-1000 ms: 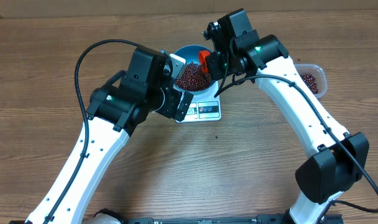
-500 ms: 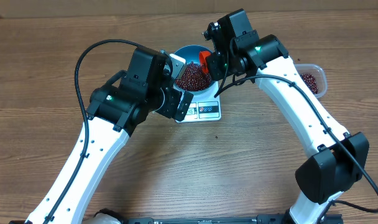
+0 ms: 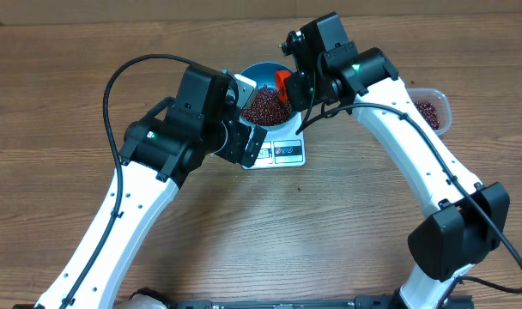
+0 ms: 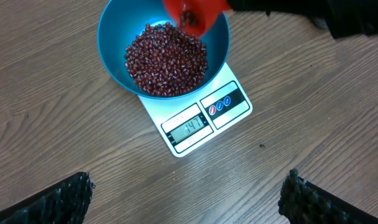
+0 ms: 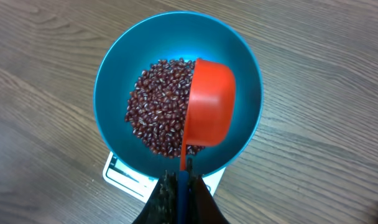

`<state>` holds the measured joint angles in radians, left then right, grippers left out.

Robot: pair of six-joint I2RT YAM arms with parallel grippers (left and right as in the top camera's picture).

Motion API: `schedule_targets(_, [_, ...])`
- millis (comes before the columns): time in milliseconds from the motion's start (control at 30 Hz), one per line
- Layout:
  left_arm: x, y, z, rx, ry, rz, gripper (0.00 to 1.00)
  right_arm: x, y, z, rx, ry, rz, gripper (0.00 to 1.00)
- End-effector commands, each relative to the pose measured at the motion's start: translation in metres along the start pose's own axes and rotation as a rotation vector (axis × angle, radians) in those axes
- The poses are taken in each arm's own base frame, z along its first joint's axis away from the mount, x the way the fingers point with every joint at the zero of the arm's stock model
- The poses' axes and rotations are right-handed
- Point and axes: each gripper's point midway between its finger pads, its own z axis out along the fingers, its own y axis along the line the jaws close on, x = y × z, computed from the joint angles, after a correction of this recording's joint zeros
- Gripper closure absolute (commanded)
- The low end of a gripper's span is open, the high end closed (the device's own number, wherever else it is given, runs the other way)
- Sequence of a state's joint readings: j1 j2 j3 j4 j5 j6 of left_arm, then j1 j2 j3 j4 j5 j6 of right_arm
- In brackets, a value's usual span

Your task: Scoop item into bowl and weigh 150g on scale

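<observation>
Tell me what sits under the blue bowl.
The white scale sits under the blue bowl. Its display and label panels stick out; the rest of its platform is hidden by the bowl.

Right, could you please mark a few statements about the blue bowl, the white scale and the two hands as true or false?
1. The deep round blue bowl sits on the flat white rectangular scale. True.
2. The bowl is empty. False: it holds a heap of small dark red beans.
3. The right hand holds the red plastic scoop over the bowl. True.
4. The left hand grips the bowl's rim. False: it is open, apart from the bowl.
</observation>
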<state>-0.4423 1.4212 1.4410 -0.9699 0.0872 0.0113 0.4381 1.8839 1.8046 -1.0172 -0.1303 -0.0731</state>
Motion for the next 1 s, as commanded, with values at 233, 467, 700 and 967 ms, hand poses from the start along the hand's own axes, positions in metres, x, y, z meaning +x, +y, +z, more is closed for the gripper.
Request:
schedule_targets(233, [-0.003,-0.001,0.0,0.012,-0.005,0.017,0.0,-0.015,0.011,-0.024,-0.04,-0.066,-0.092,0.96])
schedule_targets(467, [-0.003,-0.001,0.0,0.012,-0.005,0.017,0.0,-0.015,0.011,-0.024,-0.04,-0.066,-0.091,0.96])
schedule_targets(700, [-0.003,-0.001,0.0,0.012,-0.005,0.017,0.0,-0.011,0.017,-0.024,-0.066,-0.056,-0.143,0.96])
schedule_targets(967, [-0.003,-0.001,0.0,0.012,-0.005,0.017,0.0,-0.013,0.018,-0.021,0.035,-0.053,-0.266,0.96])
